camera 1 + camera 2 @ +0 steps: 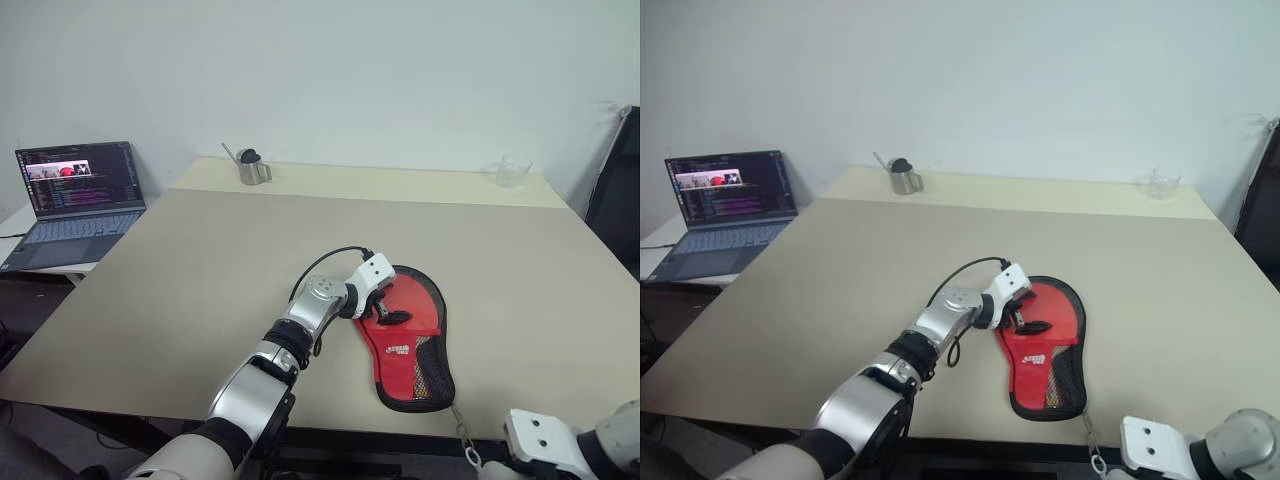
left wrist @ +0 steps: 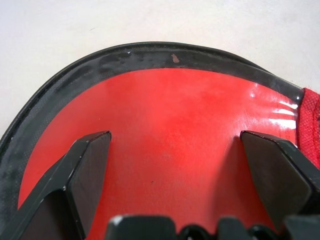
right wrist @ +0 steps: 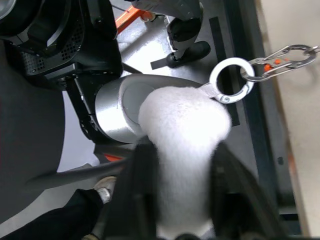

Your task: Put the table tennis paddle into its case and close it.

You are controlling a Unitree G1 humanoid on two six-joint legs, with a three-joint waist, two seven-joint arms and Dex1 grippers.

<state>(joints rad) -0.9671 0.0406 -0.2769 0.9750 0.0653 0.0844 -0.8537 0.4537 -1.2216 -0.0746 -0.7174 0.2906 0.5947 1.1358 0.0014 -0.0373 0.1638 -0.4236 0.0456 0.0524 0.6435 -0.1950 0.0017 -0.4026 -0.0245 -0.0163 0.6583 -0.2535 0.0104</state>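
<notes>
On the near right part of the table (image 1: 200,280) lies the case (image 1: 410,345), red side up w/ white logo and mesh pocket, round end far, narrow end toward the near edge. No loose paddle anywhere on the tabletop. In the left wrist view a glossy red face sits inside a black rim, w/ a strip of red fabric at one side. Prob. that's the table tennis paddle (image 2: 170,125) lying in the case w/ the cover over it, but can't be sure. So my read: insertion looks done, closing too. Zip state not readable from the head views.

Left gripper (image 1: 385,305) is over the round end of the case, fingers (image 2: 85,170) spread wide apart, nothing between them. The tips look down at or just above the red face. Can't tell if they actually press on it.

Right gripper (image 3: 181,147) is low at the near right, just off the table edge. The white ball (image 3: 185,120) sits between its two fingers, w/ a metal ring (image 3: 231,80) and clip running off it. The chain (image 1: 462,425) leads from the case's narrow end toward that arm. Fingers flank the ball closely. Can't tell whether they're clamped on it or slack around it.
</notes>
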